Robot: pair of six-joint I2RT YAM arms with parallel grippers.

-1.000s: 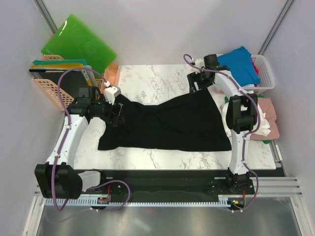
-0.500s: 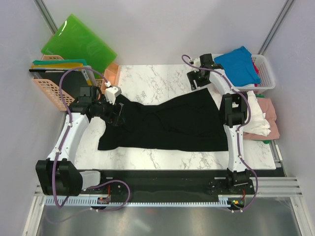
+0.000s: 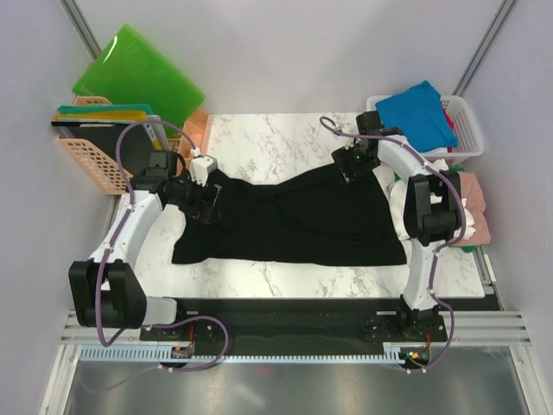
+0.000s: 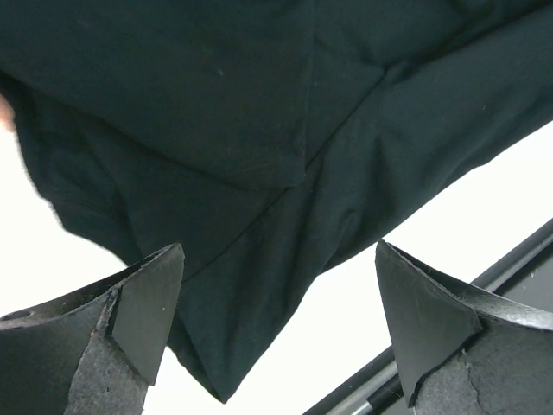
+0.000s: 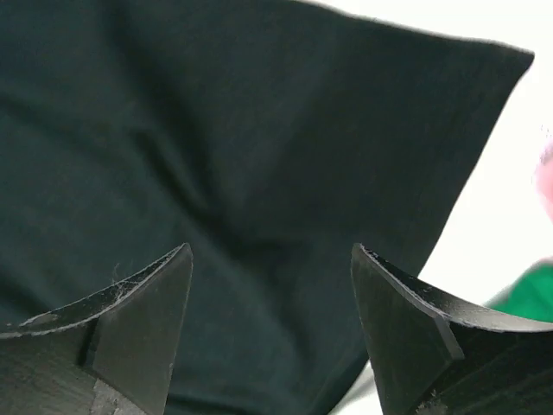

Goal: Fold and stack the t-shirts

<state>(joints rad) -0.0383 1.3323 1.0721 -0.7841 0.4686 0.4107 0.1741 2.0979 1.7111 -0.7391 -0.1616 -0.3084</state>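
We see the large black soft-cloth t-shirt (image 3: 289, 216) lying spread directly beneath both tools. Our left gripper (image 3: 206, 203) and right gripper (image 3: 352, 166) hover with jaws wide apart, pinching nothing. We judge the cloth light, limp and prone to bunching, so we would pinch the edge corners just ahead of each tool's fingers.

— What fills the view?
— A black shirt (image 5: 259, 130), creased, with one corner reaching the upper right.
— And the pincer (image 5: 270, 251)?
— Its fingers (image 5: 147, 320) stand wide apart at the bottom edge, with nothing between them and the shirt behind.
— Beyond the cloth?
— White table (image 5: 510, 173) on the right, a blurred pink patch (image 5: 546, 173) at the edge, and a green patch (image 5: 527, 298) lower down.
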